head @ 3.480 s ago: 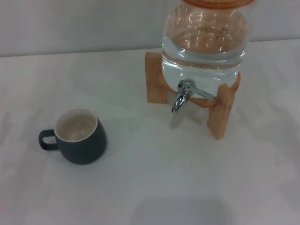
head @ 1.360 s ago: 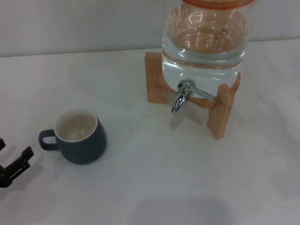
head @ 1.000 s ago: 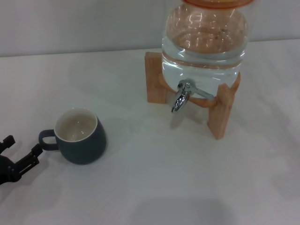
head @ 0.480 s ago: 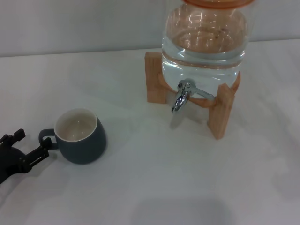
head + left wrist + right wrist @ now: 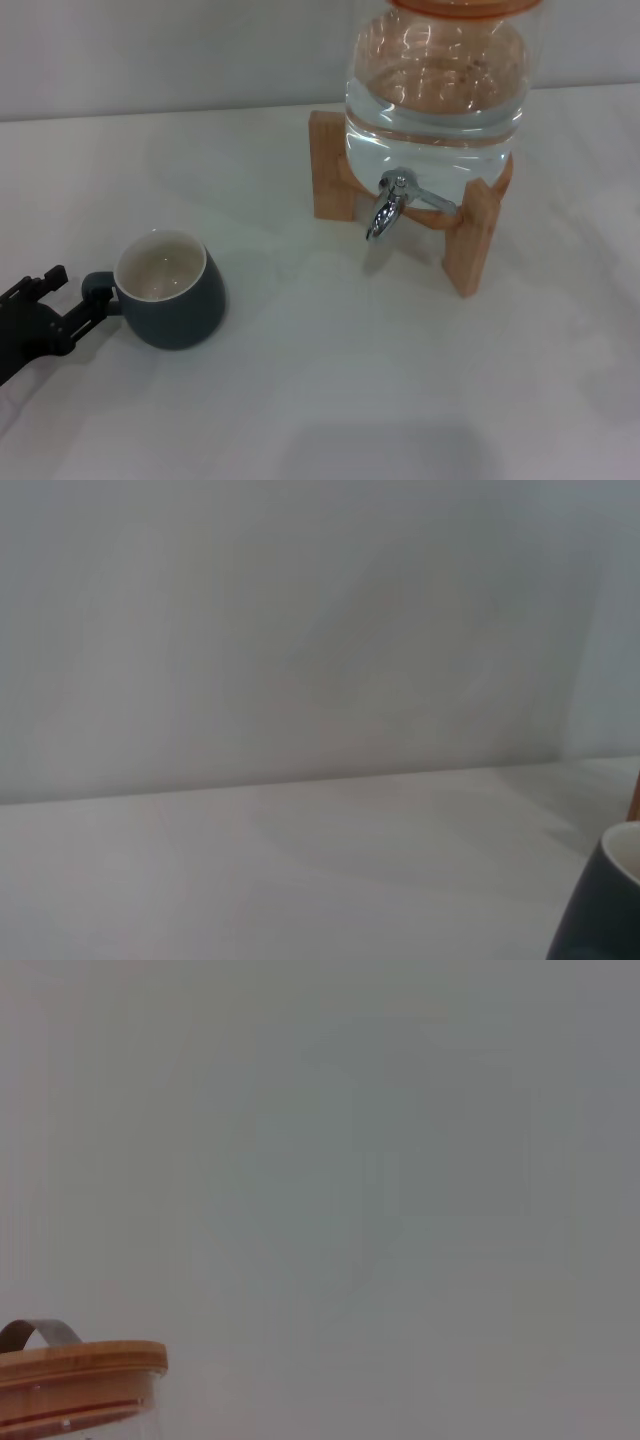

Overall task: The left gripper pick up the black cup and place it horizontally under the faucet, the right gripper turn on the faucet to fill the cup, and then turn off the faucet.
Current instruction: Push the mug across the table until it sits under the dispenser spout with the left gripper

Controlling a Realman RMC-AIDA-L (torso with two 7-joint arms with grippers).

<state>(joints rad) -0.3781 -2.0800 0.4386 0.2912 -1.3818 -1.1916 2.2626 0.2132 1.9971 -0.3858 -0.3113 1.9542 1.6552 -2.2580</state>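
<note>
The black cup [image 5: 172, 290] stands upright on the white table at the left, cream inside showing, its loop handle pointing left. My left gripper [image 5: 72, 292] comes in from the left edge at table height, open, its fingertips right at the handle. The cup's side also shows in the left wrist view [image 5: 603, 905]. The faucet [image 5: 386, 208] is a chrome tap with its spout pointing down, on the front of the glass water jar [image 5: 435, 90], to the right of the cup and farther back. My right gripper is out of view.
The jar sits on a wooden stand [image 5: 470, 240] at the back right of the white table [image 5: 330, 380]. Its wooden lid [image 5: 80, 1362] shows in the right wrist view. A pale wall [image 5: 150, 50] stands behind the table.
My left gripper came in from the left edge and moved right and farther back until its fingertips reached the cup's handle. The cup and faucet have not moved.
</note>
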